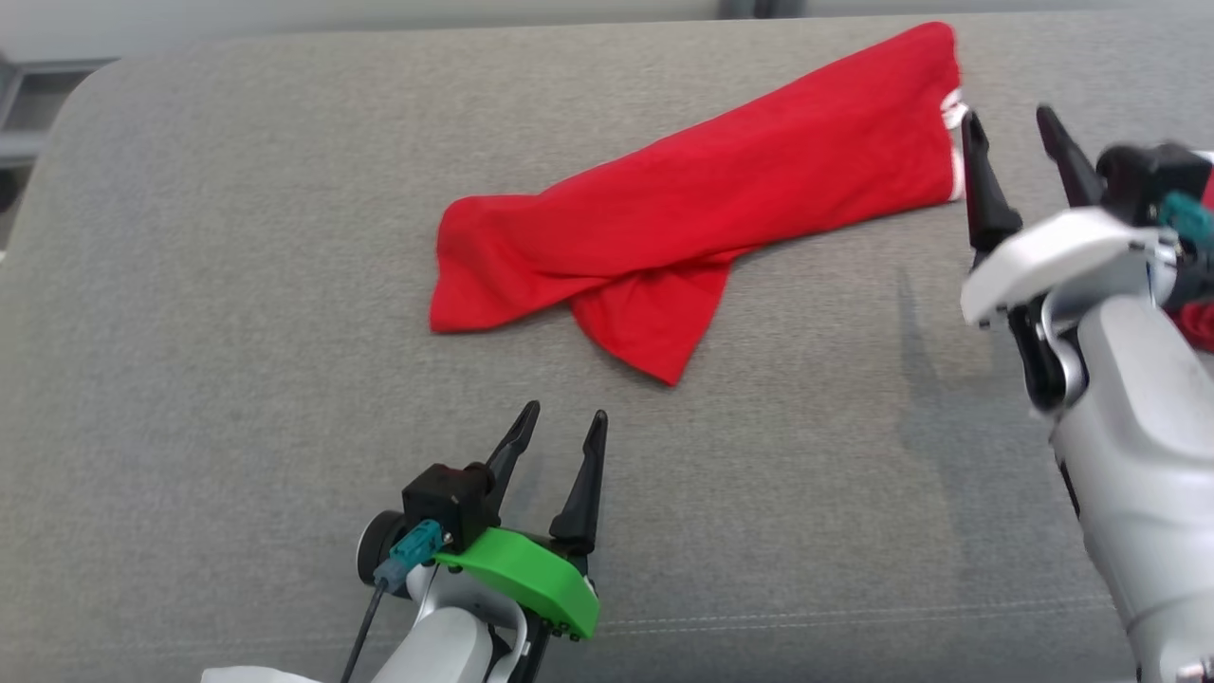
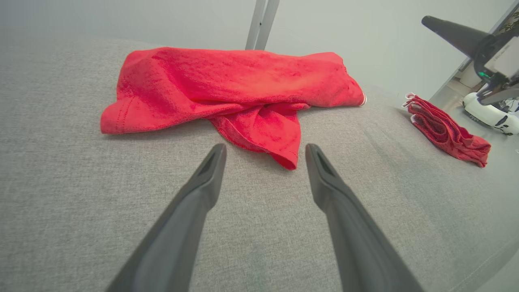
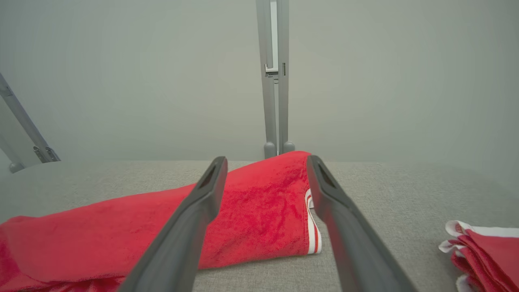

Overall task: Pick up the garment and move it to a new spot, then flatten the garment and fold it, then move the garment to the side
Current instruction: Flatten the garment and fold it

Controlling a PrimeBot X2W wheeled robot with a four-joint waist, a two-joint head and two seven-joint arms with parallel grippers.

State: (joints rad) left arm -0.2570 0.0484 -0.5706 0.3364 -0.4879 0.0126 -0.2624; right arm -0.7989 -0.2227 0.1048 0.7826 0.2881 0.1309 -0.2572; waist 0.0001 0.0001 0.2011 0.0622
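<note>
A red garment (image 1: pixel 702 204) with a white-striped hem lies loosely bunched across the grey cushion, stretched from centre to upper right. It also fills the middle of the left wrist view, garment (image 2: pixel 235 89), and the lower left of the right wrist view, garment (image 3: pixel 251 211). My left gripper (image 1: pixel 564 432) stands open a short way in front of the garment's near flap, nothing between its fingers (image 2: pixel 202 182). My right gripper (image 1: pixel 1010 128) is open just beside the striped hem end, lifted off the cloth and holding nothing; its fingers (image 3: pixel 202 194) frame that hem.
A second red cloth with white trim (image 2: pixel 446 134) lies folded at the right of the cushion, also seen as a cloth pile (image 3: pixel 486 247). The grey cushion (image 1: pixel 237 332) ends at a rounded far-left corner. Grey metal posts (image 3: pixel 273 81) stand behind it.
</note>
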